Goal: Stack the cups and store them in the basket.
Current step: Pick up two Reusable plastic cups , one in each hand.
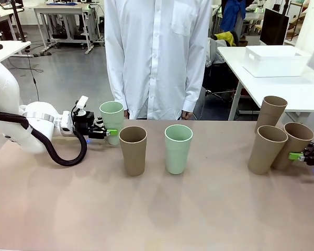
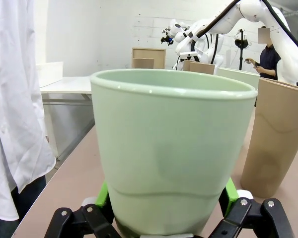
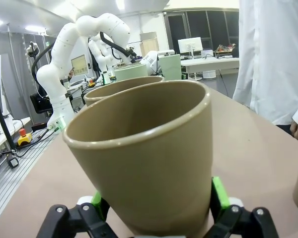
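Observation:
A pale mint cup (image 1: 112, 119) stands upright near the far left of the table. My left gripper (image 1: 109, 133) is open around its lower part, one green pad on each side (image 2: 230, 195). A tan-brown cup (image 1: 133, 150) and a second mint cup (image 1: 178, 148) stand mid-table. Three tan-brown cups (image 1: 267, 149) cluster at the right. My right gripper (image 1: 303, 156) is open around the base of the rightmost one (image 1: 296, 141), which leans between the pads (image 3: 219, 194). The white basket (image 1: 276, 60) sits on another table at the back right.
A person in a white shirt (image 1: 156, 57) stands at the far edge, hands hanging by the sides. Bare tabletop (image 1: 157, 209) stretches across the near half. The brown cup (image 2: 278, 134) stands just to the right of the mint one in the left wrist view.

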